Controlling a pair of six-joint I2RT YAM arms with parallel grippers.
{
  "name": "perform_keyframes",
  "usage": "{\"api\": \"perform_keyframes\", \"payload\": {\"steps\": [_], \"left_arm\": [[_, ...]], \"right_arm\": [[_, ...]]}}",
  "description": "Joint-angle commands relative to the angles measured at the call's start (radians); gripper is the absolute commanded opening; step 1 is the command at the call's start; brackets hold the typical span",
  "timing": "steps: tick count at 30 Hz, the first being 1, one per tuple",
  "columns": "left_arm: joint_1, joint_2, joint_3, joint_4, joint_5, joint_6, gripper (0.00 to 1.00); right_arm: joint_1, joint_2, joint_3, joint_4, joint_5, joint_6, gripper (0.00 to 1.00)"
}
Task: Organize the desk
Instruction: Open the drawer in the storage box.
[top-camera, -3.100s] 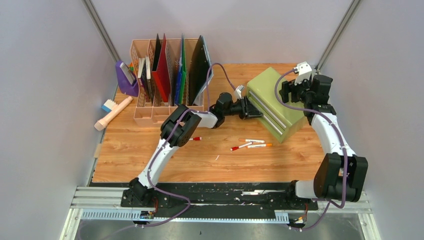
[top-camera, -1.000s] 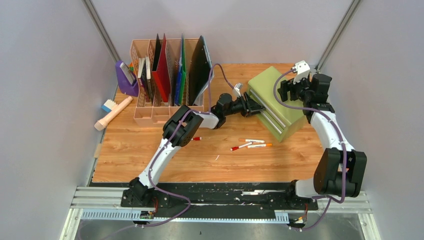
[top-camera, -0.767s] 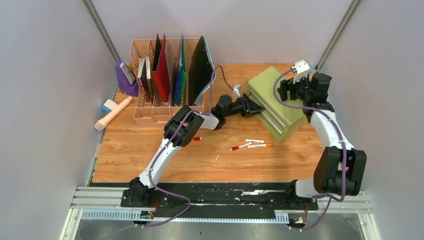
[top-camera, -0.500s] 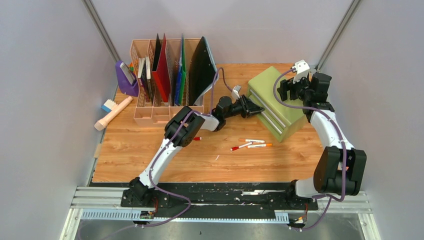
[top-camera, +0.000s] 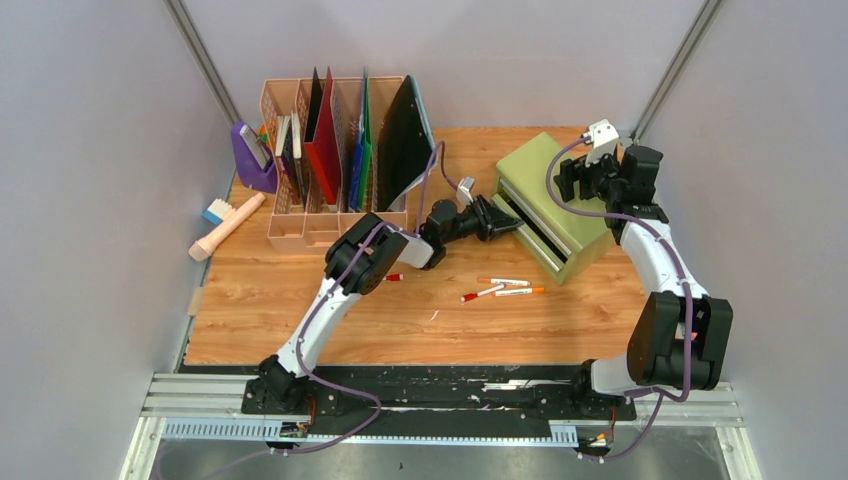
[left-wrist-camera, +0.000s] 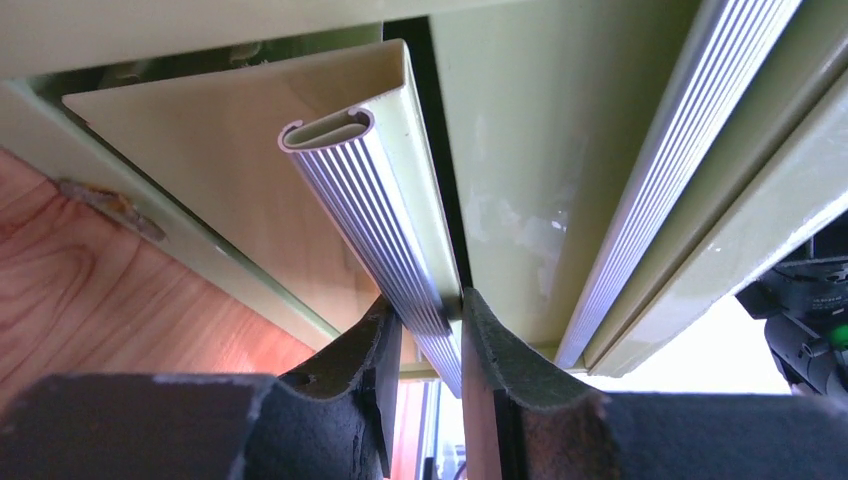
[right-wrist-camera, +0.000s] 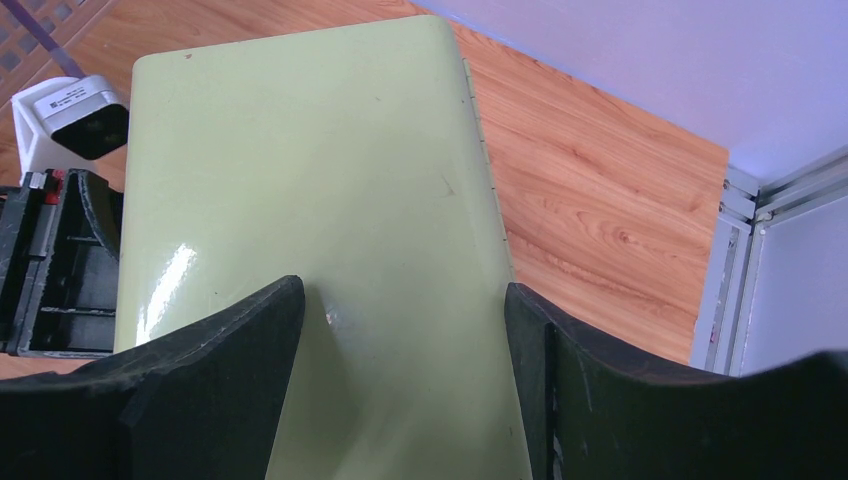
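- Surface (top-camera: 300, 320): wood-grain top, fills mid of top view; black rail along near edge, both arm bases there.
- Green drawer cabinet (top-camera: 540, 168) sits on it at back right, set at an angle; one drawer out a bit, dark gap showing.
- Left end effector (left-wrist-camera: 432, 325): clamped on that drawer's ribbed handle (left-wrist-camera: 370, 220), one finger each side.
- Right end effector (right-wrist-camera: 400, 300): spread wide over cabinet top, gripping nothing; contact w/ top unclear.
- Markers (top-camera: 500, 288) loose on surface just in front of cabinet; file rack (top-camera: 272, 110) at back left.

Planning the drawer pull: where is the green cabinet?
In the top view, the green cabinet stands back right on the desk, just behind the loose pens.
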Motion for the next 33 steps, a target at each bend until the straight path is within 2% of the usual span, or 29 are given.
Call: {"api": "perform_keyframes", "payload": {"steps": [1, 16, 25, 28, 33], "left_arm": [[-0.004, -0.032, -0.088, -0.050, 0.069, -0.024, 0.00], [0.020, -0.188, -0.316, -0.108, 0.110, 0.061, 0.00], [0.030, -0.240, -0.396, -0.154, 0.118, 0.130, 0.07], [0.030, -0.254, -0.406, -0.174, 0.119, 0.155, 0.19], [0.031, -0.285, -0.387, -0.272, 0.141, 0.229, 0.47]], "right_arm": [[0.012, 0.052, -0.028, -0.162, -0.003, -0.021, 0.73], [0.012, 0.058, -0.026, -0.168, -0.003, -0.023, 0.73], [0.012, 0.055, -0.025, -0.170, -0.004, -0.025, 0.73], [0.012, 0.056, -0.024, -0.171, -0.006, -0.025, 0.73], [0.012, 0.056, -0.024, -0.173, -0.006, -0.027, 0.73]]}}
